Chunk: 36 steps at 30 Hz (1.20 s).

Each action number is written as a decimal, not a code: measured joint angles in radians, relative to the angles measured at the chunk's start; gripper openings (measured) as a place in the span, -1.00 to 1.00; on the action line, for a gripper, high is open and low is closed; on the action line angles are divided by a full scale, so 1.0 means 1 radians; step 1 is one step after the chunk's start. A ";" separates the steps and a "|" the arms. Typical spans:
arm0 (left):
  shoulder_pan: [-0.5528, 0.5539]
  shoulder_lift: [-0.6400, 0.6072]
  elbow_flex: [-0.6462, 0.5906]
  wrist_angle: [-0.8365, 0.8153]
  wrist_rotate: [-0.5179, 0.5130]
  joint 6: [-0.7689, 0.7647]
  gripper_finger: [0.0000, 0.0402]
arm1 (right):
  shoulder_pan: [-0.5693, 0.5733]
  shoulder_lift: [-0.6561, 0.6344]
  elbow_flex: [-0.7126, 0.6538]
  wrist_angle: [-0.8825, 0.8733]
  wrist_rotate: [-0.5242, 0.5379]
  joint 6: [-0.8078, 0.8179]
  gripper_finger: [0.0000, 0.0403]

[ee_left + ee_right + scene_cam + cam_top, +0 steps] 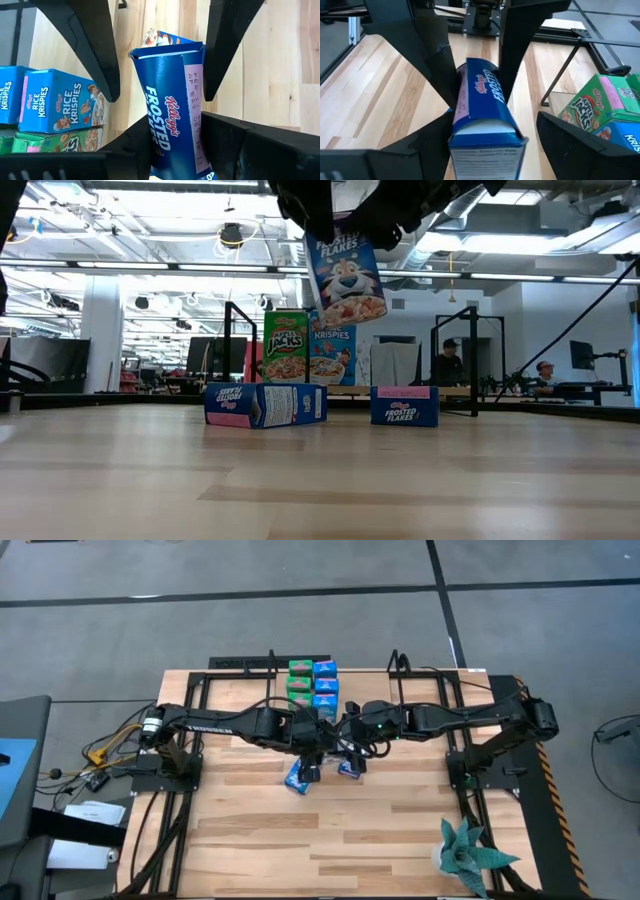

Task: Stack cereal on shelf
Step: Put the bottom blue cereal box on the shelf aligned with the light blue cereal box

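The left arm reaches in from the tabletop's (250, 850) left edge to its middle, and the left hand (312, 752) is closed on a dark blue Kellogg's Frosted Flakes box (172, 115), lifted clear of the wood. In the left wrist view the two fingers (95, 45) pinch its sides; white "Frosted" lettering with a red "Kellogg's" runs down the blue face, and a pink side panel carries a printed date code too small to read with certainty. From table height the same box hangs tilted, showing "Frosted Flakes" and a cartoon tiger over a bowl.

Below and a little to the left of that hand a dark blue box (265, 404) lies on its side on the tabletop, its pink end panel lettered too finely to read.

Behind the hands, on the shelf (240, 664) at the far edge, stand the stacked cereal boxes: green Apple Jacks (286, 347) on the left and light blue Rice Krispies (332, 355) touching it on the right. From above they form two columns, green (299, 680) beside blue (325, 682).

Below the right hand (350, 752), which meets the left at the middle with the right arm stretching in from the right, a second Frosted Flakes box (404, 406) lies flat, its blue end reading "Kellogg's Frosted Flakes". The right wrist view shows this hand's fingers (432, 55) spread wide to either side of the box, gripping nothing.
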 joint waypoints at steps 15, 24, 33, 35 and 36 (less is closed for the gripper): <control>0.008 0.000 0.000 -0.003 0.005 0.014 -0.34 | 0.000 0.000 0.000 0.001 0.000 0.000 0.06; 0.008 -0.009 0.015 -0.008 -0.039 0.011 -0.18 | -0.003 0.000 -0.002 0.031 -0.027 0.000 -0.20; 0.009 -0.009 0.212 -0.174 -0.153 0.005 0.17 | -0.058 -0.013 -0.002 0.064 -0.091 0.001 -0.23; 0.010 -0.010 0.286 -0.239 -0.213 0.003 0.21 | -0.082 -0.033 -0.003 0.077 -0.108 0.000 -0.22; 0.010 -0.010 0.324 -0.261 -0.246 0.000 0.21 | -0.098 -0.046 -0.002 0.079 -0.109 0.000 -0.22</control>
